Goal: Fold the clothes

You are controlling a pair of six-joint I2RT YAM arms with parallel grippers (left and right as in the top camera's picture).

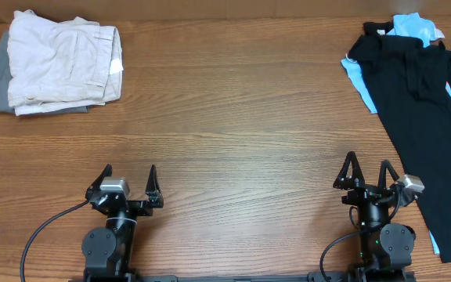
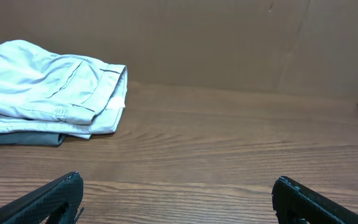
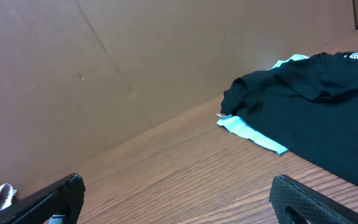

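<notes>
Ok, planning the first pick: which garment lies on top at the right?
The black shirt; it covers the light blue polo, which only shows at the edges.

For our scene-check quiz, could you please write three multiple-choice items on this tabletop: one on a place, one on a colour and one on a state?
1. Where on the table does the black shirt lie?
A. far left
B. right side
C. centre of the near edge

2. What colour is the garment beneath the black shirt?
A. red
B. light blue
C. yellow

3. How do the left claw and right claw stand?
A. both open and empty
B. both shut
C. left one shut on cloth

Answers:
1 B, as the overhead view shows it stretched along the right edge.
2 B, as light blue cloth peeks out at its collar and sides.
3 A, as each pair of fingers is spread with nothing between them.
</notes>
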